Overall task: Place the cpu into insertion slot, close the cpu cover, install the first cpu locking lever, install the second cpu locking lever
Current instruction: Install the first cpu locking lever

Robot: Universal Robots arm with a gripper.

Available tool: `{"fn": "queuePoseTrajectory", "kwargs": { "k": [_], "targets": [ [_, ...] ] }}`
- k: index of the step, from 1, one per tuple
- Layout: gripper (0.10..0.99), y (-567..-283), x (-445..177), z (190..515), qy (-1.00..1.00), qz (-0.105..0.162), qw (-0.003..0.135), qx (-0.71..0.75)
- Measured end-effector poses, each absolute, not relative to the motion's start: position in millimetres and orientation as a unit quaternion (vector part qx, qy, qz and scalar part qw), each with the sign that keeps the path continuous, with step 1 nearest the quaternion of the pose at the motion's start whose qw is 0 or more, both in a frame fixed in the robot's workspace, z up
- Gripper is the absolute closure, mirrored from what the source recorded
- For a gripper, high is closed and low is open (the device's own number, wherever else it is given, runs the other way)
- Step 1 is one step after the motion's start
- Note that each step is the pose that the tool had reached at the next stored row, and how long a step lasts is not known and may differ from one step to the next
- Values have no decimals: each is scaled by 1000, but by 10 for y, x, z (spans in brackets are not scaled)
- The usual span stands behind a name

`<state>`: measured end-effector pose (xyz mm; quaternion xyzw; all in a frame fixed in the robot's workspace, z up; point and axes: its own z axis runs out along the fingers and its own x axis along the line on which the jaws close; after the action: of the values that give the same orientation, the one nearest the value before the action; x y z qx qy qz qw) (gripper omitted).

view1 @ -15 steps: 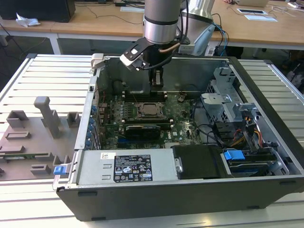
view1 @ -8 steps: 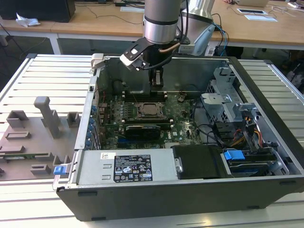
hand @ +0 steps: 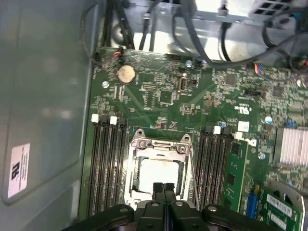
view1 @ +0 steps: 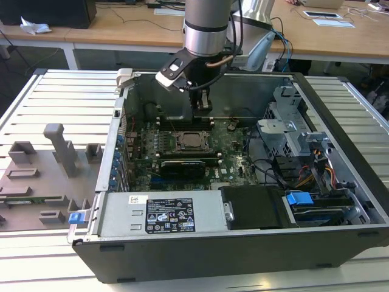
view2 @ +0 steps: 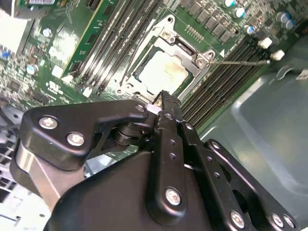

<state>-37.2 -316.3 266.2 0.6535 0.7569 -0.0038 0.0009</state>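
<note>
Viewing from the exterior camera: arm (view1: 206,27) reaching down into the open computer case (view1: 243,255), which is lying on the slatted table (view1: 55,91). Spotting the jaws hanging just above the green motherboard (view1: 231,152), near the insertion slot (view1: 179,142).

Checking both wrist views: jaws pressed together, fingertips (hand: 158,188) touching along one seam, gripping nothing visible. Hovering right at the socket's edge, tip overlapping the chip's near side in the first wrist view.

Finding the cpu (hand: 156,174) (view2: 161,72) sitting flat in the slot, pale metal top facing up. Seeing the cpu cover (hand: 159,147) lying down around it, chip showing through the window.

Noting in the second wrist view a thin metal lever (view2: 240,61) angling out from the socket's corner across the memory slots (view2: 226,79). Not managing to tell whether latched.
</note>
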Motion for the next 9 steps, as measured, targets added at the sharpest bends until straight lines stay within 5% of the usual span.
{"fn": "queuePoseTrajectory", "kwargs": {
  "k": [9],
  "targets": [
    [980,-3163,-372,2662,805,-4,1,594]
  ]
}}
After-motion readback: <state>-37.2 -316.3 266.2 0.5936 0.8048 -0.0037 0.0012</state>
